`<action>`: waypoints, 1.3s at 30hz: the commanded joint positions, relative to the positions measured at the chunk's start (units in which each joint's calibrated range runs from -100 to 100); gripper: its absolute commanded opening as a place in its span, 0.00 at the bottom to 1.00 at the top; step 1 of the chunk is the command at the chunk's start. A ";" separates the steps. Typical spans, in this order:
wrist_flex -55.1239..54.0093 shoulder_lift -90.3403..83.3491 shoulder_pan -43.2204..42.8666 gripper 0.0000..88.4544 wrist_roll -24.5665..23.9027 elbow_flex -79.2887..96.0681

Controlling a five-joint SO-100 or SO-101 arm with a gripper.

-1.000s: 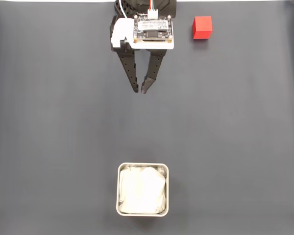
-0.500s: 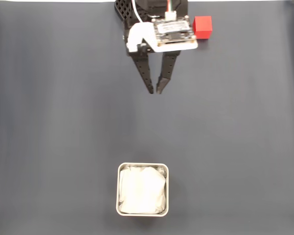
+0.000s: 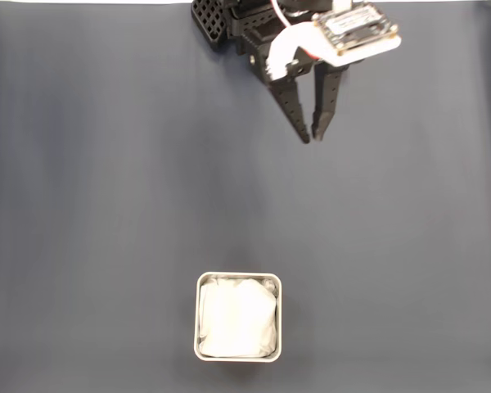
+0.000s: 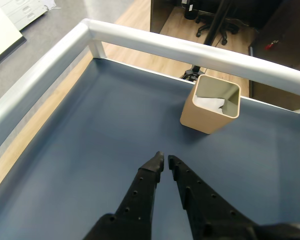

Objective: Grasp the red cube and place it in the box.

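Note:
The box [image 3: 238, 277], a small square silvery tin with white lining, sits at the bottom centre of the fixed view. In the wrist view the box [image 4: 202, 117] looks tan and stands ahead and slightly right of the fingertips. My gripper [image 3: 311, 137] hangs at the top, right of centre, far from the box, its black fingers pointing down the picture. The fingertips almost touch and hold nothing, as the gripper [image 4: 165, 159] also shows in the wrist view. The red cube is hidden; the arm's white board [image 3: 356, 33] covers that spot.
A dark blue-grey mat [image 3: 106, 205] covers the table. In the wrist view a silver rail [image 4: 190, 47] runs along the far and left edges, with wooden floor and an office chair beyond.
The gripper has swung to the right along the top of the fixed view and now covers the red cube that showed at the top right. Its fingers stayed together. The box has not moved.

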 commanded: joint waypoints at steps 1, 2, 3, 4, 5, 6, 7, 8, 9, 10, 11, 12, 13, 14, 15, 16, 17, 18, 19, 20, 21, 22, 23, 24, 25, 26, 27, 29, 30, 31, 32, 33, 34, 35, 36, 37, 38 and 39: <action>0.98 -2.52 -2.64 0.00 0.78 0.54; 1.39 -2.78 -3.35 0.00 0.78 0.82; 1.80 -3.13 -4.06 0.00 0.78 1.09; 2.13 -3.30 -4.84 0.00 0.78 1.18; 2.45 -3.47 -5.69 0.00 0.73 1.27; 2.86 -3.56 -6.47 0.00 0.63 1.27; 3.11 -3.65 -7.40 0.00 0.59 1.36; 3.27 -3.73 -8.25 0.00 0.59 1.36; 3.35 -3.91 -9.17 0.00 0.54 1.54; 3.44 -4.08 -10.02 0.00 0.59 1.73; 3.44 -4.25 -11.02 0.00 0.63 1.91; 3.44 -4.34 -11.94 0.00 0.68 2.09; 3.52 -4.51 -12.94 0.00 0.73 2.18; 3.68 -4.51 -13.93 0.00 0.73 2.27; 3.85 -4.51 -14.85 0.00 0.73 2.27; 3.93 -4.51 -15.85 0.00 0.73 2.27; 4.09 -4.51 -16.84 0.00 0.73 2.27; 4.09 -4.51 -17.77 0.00 0.68 2.37; 4.26 -4.51 -18.76 0.00 0.63 2.37; 4.34 -4.51 -19.68 0.00 0.59 2.46; 4.50 -4.51 -20.54 0.00 0.49 2.46; 4.58 -4.51 -21.39 0.00 0.44 2.46; 4.75 -4.51 -22.24 0.00 0.39 2.46; 4.75 -4.51 -22.95 0.00 0.39 2.46; 4.83 -4.60 -23.73 0.00 0.34 2.55; 4.91 -4.69 -24.30 0.00 0.34 2.64; 4.99 -4.77 -24.94 0.00 0.34 2.82; 5.57 -4.95 -26.22 0.00 0.44 2.91; 5.73 -5.03 -26.79 0.00 0.49 2.91; 5.98 -5.21 -27.42 0.00 0.49 2.91; 6.14 -5.38 -27.99 0.00 0.49 2.91; 6.39 -5.55 -28.63 0.00 0.49 2.91; 6.63 -5.73 -29.27 0.00 0.49 2.91; 6.88 -5.81 -29.84 0.00 0.49 2.91; 7.04 -5.90 -30.48 0.00 0.54 2.91; 7.21 -5.99 -31.19 0.00 0.44 2.91; 7.45 -6.16 -31.83 0.00 0.39 2.91; 7.70 -6.33 -32.54 0.00 0.34 2.91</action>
